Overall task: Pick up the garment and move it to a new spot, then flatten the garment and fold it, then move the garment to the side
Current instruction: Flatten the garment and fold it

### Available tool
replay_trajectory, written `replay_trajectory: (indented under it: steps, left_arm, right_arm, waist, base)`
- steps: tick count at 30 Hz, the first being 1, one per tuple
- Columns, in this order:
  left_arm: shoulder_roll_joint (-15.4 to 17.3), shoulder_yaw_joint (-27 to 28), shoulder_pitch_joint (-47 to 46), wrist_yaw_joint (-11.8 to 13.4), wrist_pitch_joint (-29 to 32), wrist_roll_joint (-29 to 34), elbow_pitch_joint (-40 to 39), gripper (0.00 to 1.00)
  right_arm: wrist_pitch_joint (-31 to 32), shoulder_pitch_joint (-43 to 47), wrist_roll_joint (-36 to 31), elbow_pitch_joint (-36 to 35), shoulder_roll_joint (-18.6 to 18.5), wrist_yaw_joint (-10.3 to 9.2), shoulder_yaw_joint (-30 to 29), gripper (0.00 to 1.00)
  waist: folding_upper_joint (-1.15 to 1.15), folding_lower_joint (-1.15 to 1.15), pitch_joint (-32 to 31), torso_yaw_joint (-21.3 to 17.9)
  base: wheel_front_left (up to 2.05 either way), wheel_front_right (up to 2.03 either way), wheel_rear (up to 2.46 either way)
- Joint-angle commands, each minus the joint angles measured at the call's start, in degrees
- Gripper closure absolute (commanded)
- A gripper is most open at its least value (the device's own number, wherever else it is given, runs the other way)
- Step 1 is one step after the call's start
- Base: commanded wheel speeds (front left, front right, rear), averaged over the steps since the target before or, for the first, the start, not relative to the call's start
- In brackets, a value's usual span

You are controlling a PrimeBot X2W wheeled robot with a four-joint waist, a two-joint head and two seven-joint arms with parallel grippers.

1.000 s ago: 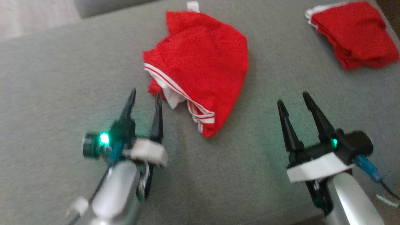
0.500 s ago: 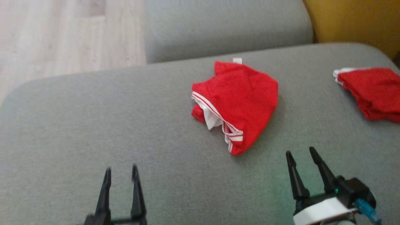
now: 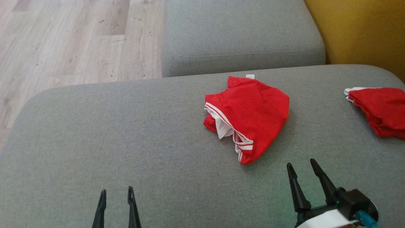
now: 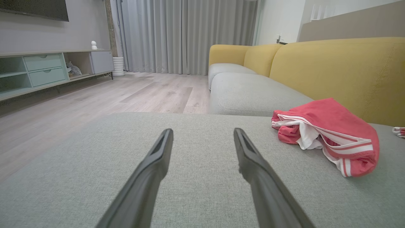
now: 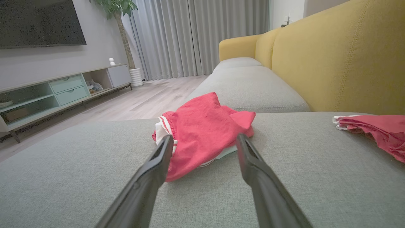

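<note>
A crumpled red garment (image 3: 253, 114) with white stripes and a white lining lies on the grey sofa cushion (image 3: 126, 142), right of centre; it also appears in the left wrist view (image 4: 329, 136) and the right wrist view (image 5: 205, 129). My left gripper (image 3: 116, 193) stands open at the bottom edge, well to the left of the garment and short of it. My right gripper (image 3: 300, 164) is open just below and to the right of the garment, nothing between its fingers. In the right wrist view the garment lies ahead between my fingers (image 5: 158, 158).
A second red garment (image 3: 379, 110), folded, lies at the cushion's right edge. Another grey seat cushion (image 3: 240, 34) adjoins at the back, the yellow sofa backrest (image 3: 360, 31) on the right. Wooden floor (image 3: 63, 41) lies beyond the cushion's left edge.
The head camera has tilted up and back, so the whole picture shifted down. Both grippers have drawn back from the red garment toward the near edge. The garment lies as before.
</note>
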Motion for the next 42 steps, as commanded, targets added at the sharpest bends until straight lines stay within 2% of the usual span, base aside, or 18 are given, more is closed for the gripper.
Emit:
replay_trajectory:
  steps: [1, 29, 34, 42]
  left_arm:
    - [-0.22, 2.05, -2.81, -0.08, -0.54, 0.25, -1.93, 0.00]
    - [-0.22, 0.21, -3.46, 1.31, -0.54, 0.11, -1.97, 0.00]
    - [-0.22, -0.68, -4.27, 1.74, -0.54, 0.69, -1.08, 0.00]
    - [-0.22, -5.19, -9.92, 0.03, -0.54, 4.06, 0.70, 0.00]
  right_arm:
    - [-0.22, -1.40, -0.15, -1.96, 0.03, -0.04, 1.09, 0.00]
    - [-0.22, -2.35, 0.10, -1.77, -0.07, -0.04, 1.50, 0.00]
    - [-0.22, -3.06, 0.00, -2.36, -0.39, -0.04, 2.19, 0.00]
    - [-0.22, -4.94, 0.30, -3.53, -1.11, -0.04, 3.94, 0.00]
  waist:
    - [-0.01, 0.00, 0.06, -0.01]
    - [-0.01, 0.00, 1.54, -1.28]
    - [-0.01, 0.00, 2.78, -3.30]
    - [-0.01, 0.00, 7.15, -9.39]
  base:
    - [0.00, 0.00, 0.00]
    - [0.00, 0.00, 0.00]
    - [0.00, 0.00, 0.00]
    - [0.00, 0.00, 0.00]
